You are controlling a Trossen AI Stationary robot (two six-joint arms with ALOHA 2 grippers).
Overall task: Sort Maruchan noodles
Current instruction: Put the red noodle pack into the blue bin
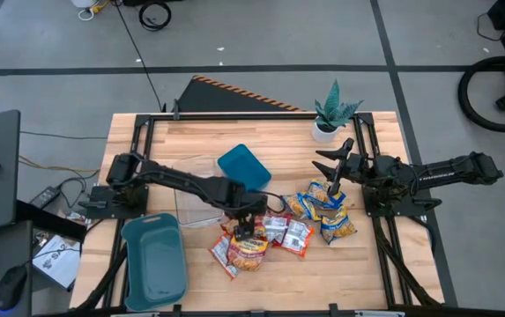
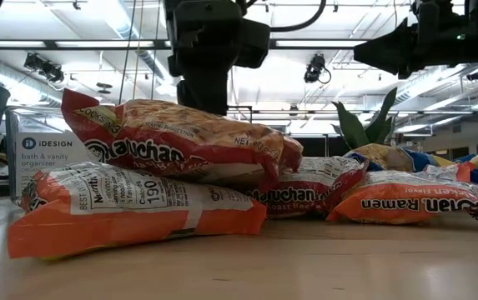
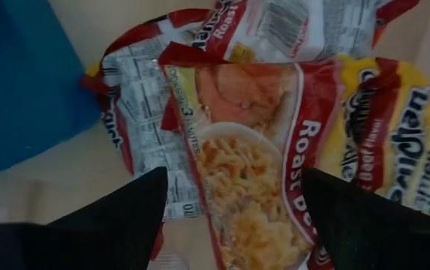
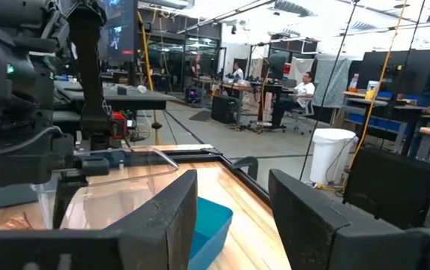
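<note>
The Maruchan noodles lie in two loose heaps near the table's middle: red and orange packets [image 1: 250, 246] and yellow-and-blue ones [image 1: 327, 210]. The top red Roast Beef packet [image 3: 252, 150] rests slanted on an orange packet [image 2: 130, 208] and another red one [image 2: 305, 187]. My left gripper [image 3: 233, 187] points steeply down just over that top packet, open, one finger just off its edge and the other over the packet itself. My right gripper [image 4: 233, 217] is open and holds nothing. It sits raised and level at the table's right [image 1: 333, 163], over the yellow-and-blue packets.
A large teal tray [image 1: 155, 260] sits at the near left corner and a smaller blue tray [image 1: 245, 167] lies tilted at the middle. A clear container [image 1: 195, 201] stands beneath my left arm. A potted plant [image 1: 331, 114] is at the far right.
</note>
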